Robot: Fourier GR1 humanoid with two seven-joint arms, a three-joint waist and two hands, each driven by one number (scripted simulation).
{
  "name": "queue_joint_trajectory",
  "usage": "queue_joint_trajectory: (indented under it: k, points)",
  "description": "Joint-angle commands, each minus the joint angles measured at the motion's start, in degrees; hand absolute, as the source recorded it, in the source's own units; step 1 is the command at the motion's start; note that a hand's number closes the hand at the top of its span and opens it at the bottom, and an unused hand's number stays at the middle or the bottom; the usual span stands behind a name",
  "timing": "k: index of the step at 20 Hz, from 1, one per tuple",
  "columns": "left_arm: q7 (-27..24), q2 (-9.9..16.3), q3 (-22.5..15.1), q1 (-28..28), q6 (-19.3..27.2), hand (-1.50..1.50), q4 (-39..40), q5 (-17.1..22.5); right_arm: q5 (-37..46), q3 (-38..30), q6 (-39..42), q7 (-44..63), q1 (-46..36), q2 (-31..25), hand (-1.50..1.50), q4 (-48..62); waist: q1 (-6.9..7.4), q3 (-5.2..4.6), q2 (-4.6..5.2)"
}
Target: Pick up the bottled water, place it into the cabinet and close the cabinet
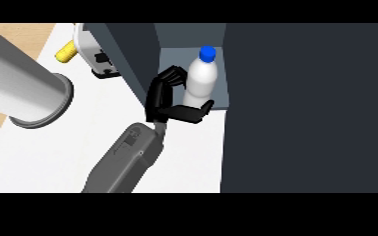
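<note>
Robot hand (168, 102) curled round bottled water (201, 80)

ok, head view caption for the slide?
Hand curled around the bottled water, setting it inside the open cabinet.

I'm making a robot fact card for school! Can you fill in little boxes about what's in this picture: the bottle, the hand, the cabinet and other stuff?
bottle: white with a blue cap, upright, at the cabinet's open front
hand: black, one only, fingers and thumb curled round the bottle; which hand it is cannot be told
cabinet: dark grey, open
door: dark panel right of the bottle
counter: white
other things: big grey cylinder at the left; yellow thing at the upper left
</note>
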Motion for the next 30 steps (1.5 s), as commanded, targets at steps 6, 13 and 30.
queue_joint_trajectory:
  k: [6,13,30]
  points:
    - [4.9,0.0,0.2,-17.8,9.5,1.5,13.3,4.2,-6.4,-2.7,0.7,4.0,-2.5,-0.6,-1.5,-3.2,-0.66,-0.02,0.56]
    - [1.6,0.0,1.0,-24.7,6.9,1.5,28.0,4.6,-11.0,-8.7,2.4,3.5,-4.8,-2.2,-1.5,-1.3,-1.82,0.01,1.02]
    - [-6.4,1.8,6.4,-30.1,13.4,-1.5,47.9,1.4,-6.8,-5.8,5.9,-1.8,-3.0,-0.6,-1.5,1.0,-4.58,-0.08,1.97]
